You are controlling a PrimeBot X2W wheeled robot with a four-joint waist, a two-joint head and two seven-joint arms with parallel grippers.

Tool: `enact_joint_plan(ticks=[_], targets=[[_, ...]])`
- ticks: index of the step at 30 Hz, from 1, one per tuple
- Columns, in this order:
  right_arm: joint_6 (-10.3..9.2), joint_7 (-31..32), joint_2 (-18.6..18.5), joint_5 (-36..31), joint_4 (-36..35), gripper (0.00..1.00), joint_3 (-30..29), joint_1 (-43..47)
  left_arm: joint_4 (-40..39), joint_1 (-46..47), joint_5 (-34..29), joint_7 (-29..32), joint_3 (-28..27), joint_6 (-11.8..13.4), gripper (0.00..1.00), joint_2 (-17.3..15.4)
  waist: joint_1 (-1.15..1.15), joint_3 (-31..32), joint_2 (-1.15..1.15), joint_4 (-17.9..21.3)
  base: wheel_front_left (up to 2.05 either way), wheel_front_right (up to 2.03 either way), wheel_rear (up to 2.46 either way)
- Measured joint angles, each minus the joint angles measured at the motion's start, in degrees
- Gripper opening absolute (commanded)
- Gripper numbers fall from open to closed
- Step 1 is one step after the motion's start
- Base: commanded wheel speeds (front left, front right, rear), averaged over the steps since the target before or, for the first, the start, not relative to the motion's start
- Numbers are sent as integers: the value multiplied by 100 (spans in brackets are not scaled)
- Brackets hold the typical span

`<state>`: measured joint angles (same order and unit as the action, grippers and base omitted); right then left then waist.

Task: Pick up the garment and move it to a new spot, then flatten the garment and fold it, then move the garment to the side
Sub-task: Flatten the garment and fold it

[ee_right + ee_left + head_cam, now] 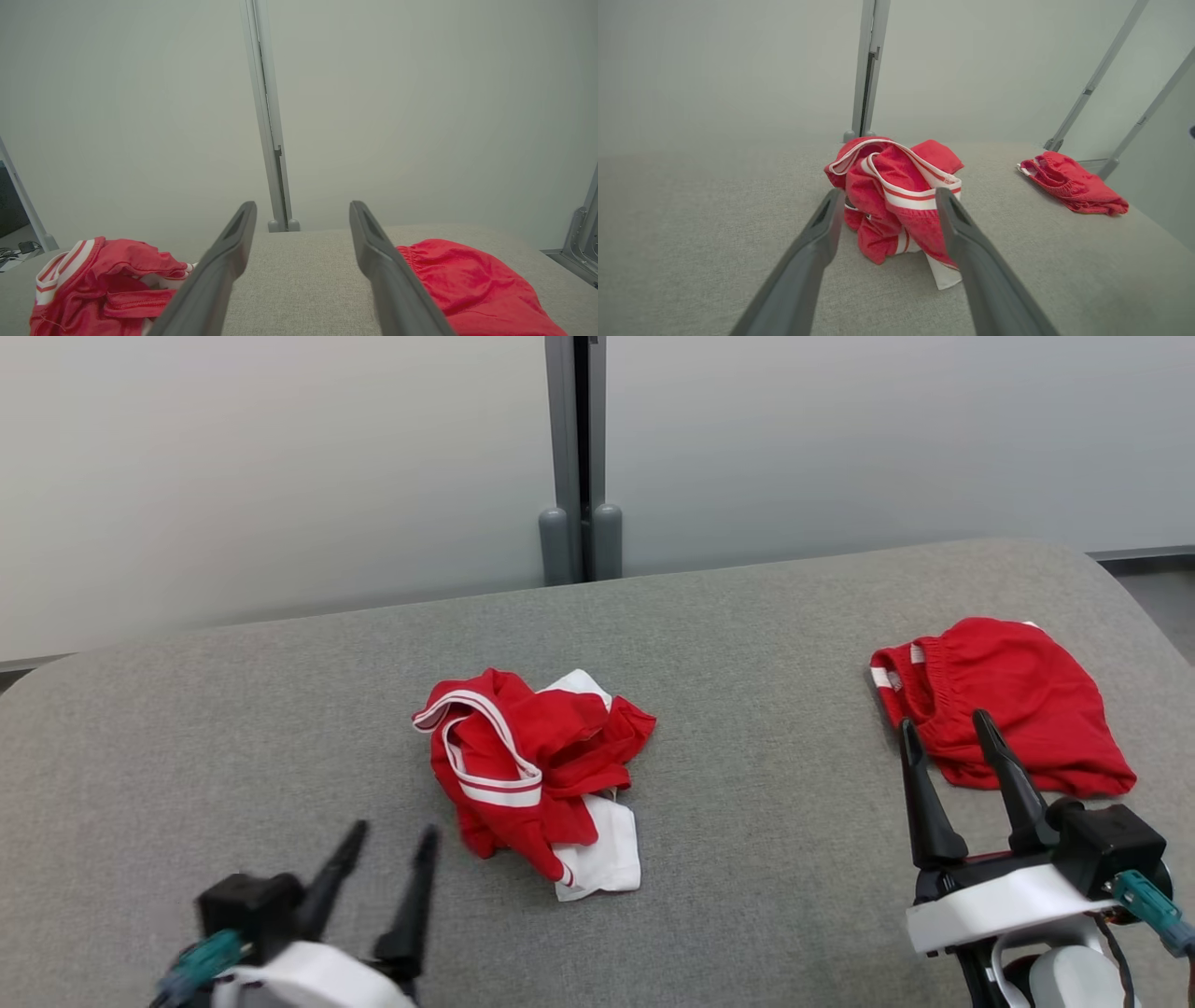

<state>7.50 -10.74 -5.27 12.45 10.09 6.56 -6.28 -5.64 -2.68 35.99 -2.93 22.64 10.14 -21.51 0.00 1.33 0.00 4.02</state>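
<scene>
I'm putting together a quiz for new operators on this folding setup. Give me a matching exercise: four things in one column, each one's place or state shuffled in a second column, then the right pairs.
Column one
1. red-and-white garment
2. red shorts
3. left gripper
4. grey post

Column two
a. open, over the near left of the grey surface
b. standing behind the far edge
c. crumpled in the middle
d. lying at the right side

Pairs: 1-c, 2-d, 3-a, 4-b
</scene>
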Motion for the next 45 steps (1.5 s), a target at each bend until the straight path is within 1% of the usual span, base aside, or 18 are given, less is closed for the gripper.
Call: enact_joint_plan(ticks=[5, 7, 11, 15, 17, 20, 21, 22, 23, 24, 25, 26, 34, 37, 40, 43, 44, 45], targets=[[0, -13, 12, 0, 2, 100, 68, -116, -126, 354, 292, 891, 511, -211, 100, 210, 0, -81, 0, 162, 0, 0, 0], [0, -36, 31, 1, 22, 100, 126, -182, -5, 478, 290, 1177, 692, -277, 100, 210, 0, -126, 0, 262, 0, 0, 0], [0, -94, 63, 3, 52, 100, 143, -270, 377, 661, 343, 1443, 829, -248, 100, 348, 0, -257, 0, 478, 0, 0, 0], [0, -158, 108, 12, 138, 100, 181, -346, 822, 886, 404, 1502, 790, -194, 100, 504, 0, -419, 0, 681, 0, 0, 0], [0, -189, 122, 12, 181, 100, 196, -364, 1095, 972, 461, 1502, 728, -116, 100, 579, 0, -496, 0, 775, 0, 0, 0], [0, -242, 146, 12, 223, 100, 186, -442, 1521, 1123, 409, 1491, 646, 1, 100, 577, 0, -633, 0, 923, 0, 0, 0], [0, -249, 151, 11, 233, 100, 175, -442, 1569, 1144, 415, 1467, 637, 1, 92, 589, 0, -659, 0, 945, 0, 0, 0], [0, -274, 149, 11, 244, 100, 162, -441, 1610, 1145, 416, 1451, 627, 1, 76, 586, 0, -678, 0, 958, 0, 0, 0], [0, -280, 149, 10, 252, 100, 148, -441, 1650, 1144, 427, 1439, 617, -3, 49, 576, 0, -689, 0, 962, 0, 0, 0], [0, -283, 153, 3, 260, 100, 138, -441, 1677, 1141, 439, 1403, 604, -10, 33, 558, 0, -689, 0, 955, 0, 0, 0], [0, -288, 157, 1, 270, 100, 126, -441, 1689, 1137, 452, 1397, 594, -46, 8, 535, 0, -685, 0, 943, 0, 0, 0], [0, -290, 162, -2, 278, 100, 111, -441, 1696, 1130, 461, 1383, 588, -52, 0, 517, 0, -678, 0, 925, 0, 0, 0], [0, -332, 169, -20, 347, 100, 76, -427, 1455, 993, 564, 1308, 614, -199, 0, 472, 0, -569, 0, 626, 0, 0, 0], [0, -332, 154, -34, 350, 100, 57, -424, 1314, 992, 601, 1207, 522, -200, 0, 453, 0, -516, 0, 464, 0, 0, 0], [0, -328, 121, -40, 339, 100, 47, -422, 1183, 985, 712, 1147, 344, -210, 0, 357, 0, -462, 0, 280, 0, 0, 0], [0, -282, 79, -42, 321, 100, 44, -421, 1162, 955, 843, 1180, 122, -222, 0, 141, 0, -423, 0, 86, 0, 0, 0], [0, -282, 79, -42, 321, 100, 44, -421, 1162, 955, 843, 1180, 122, -222, 0, 141, 0, -423, 0, 86, 0, 0, 0], [0, -275, 70, -41, 302, 100, 49, -421, 1185, 935, 973, 1183, -1, -254, 0, 90, 0, -418, 0, 22, 0, 0, 0]])
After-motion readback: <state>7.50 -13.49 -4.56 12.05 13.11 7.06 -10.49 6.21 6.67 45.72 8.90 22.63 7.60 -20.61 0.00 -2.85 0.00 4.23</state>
